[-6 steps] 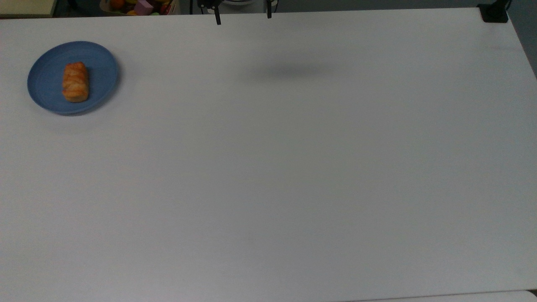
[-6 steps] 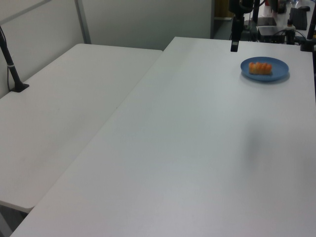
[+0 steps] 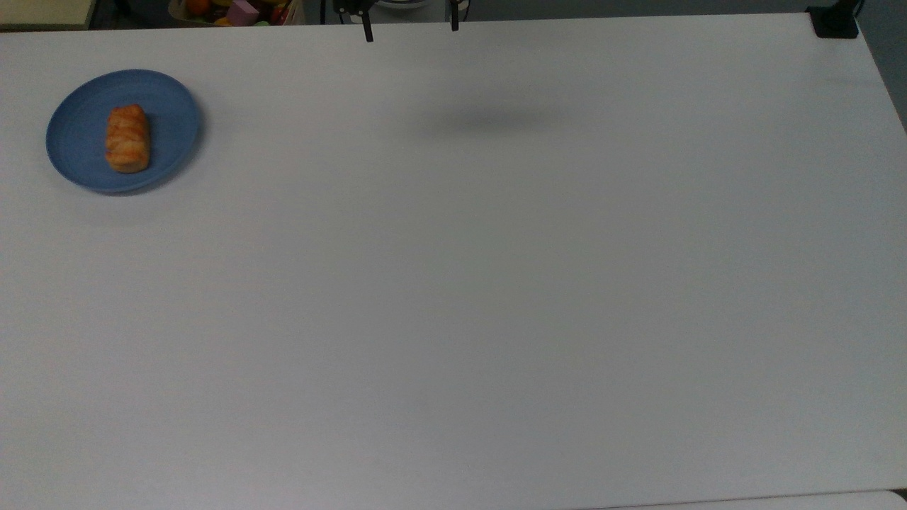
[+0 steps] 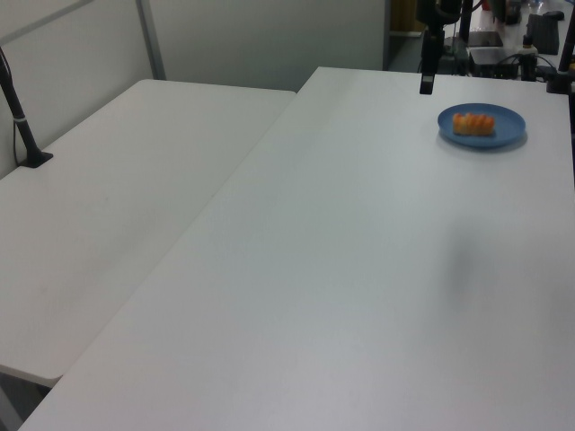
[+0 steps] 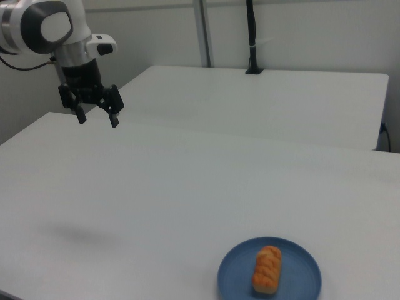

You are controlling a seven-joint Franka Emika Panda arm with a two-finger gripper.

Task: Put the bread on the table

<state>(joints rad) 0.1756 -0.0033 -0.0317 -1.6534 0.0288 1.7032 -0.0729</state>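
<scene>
White table [image 3: 496, 297] spans nearly whole top view; second white table [image 5: 275, 100] abuts it, upper half of right view. Robot arm [image 5: 53, 28] at upper left of right view, hanging above table. Blue plate [image 3: 166, 127] at upper left of top view, resting on table. Gripper [image 5: 97, 117] below arm, fingers spread wide, holding nothing, well apart from plate. Bread [image 3: 127, 138] lying on plate, near its centre; lower middle-right of right view [image 5: 267, 269].
</scene>
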